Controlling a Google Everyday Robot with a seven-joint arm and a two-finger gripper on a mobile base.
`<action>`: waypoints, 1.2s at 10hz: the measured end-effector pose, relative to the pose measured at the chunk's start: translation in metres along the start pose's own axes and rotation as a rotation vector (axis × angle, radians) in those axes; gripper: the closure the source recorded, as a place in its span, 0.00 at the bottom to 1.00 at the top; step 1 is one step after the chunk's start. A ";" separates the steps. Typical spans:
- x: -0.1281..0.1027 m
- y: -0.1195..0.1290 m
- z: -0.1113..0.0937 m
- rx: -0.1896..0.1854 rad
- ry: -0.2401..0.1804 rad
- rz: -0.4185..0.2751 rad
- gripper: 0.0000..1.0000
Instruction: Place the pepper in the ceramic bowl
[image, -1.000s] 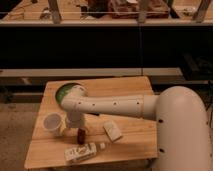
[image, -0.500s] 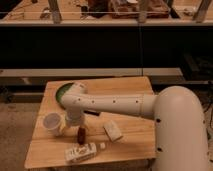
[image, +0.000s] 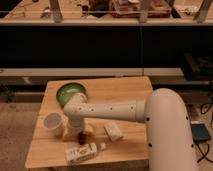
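Gripper (image: 79, 131), grip state not discernible, low over pepper (image: 82, 137), axis unclear; bowl (image: 70, 93) near, toward desk's (image: 127, 90) far edge.

Pincer (image: 81, 134) low between white cup (image: 53, 123) and pale block (image: 113, 131), carton (image: 81, 152) seemingly close in front; open tabletop (image: 127, 92) rightward.

The arm (image: 105, 111) is covering the near rim of the ceramic bowl (image: 70, 91). I'm failing to tell what the gripper (image: 80, 134), hanging beside the cup (image: 54, 122), is touching.
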 end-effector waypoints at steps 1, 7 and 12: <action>0.000 -0.002 -0.002 0.000 -0.001 -0.005 0.42; -0.001 0.004 -0.015 -0.009 -0.003 -0.002 0.98; -0.001 0.004 -0.025 -0.008 -0.005 0.000 0.91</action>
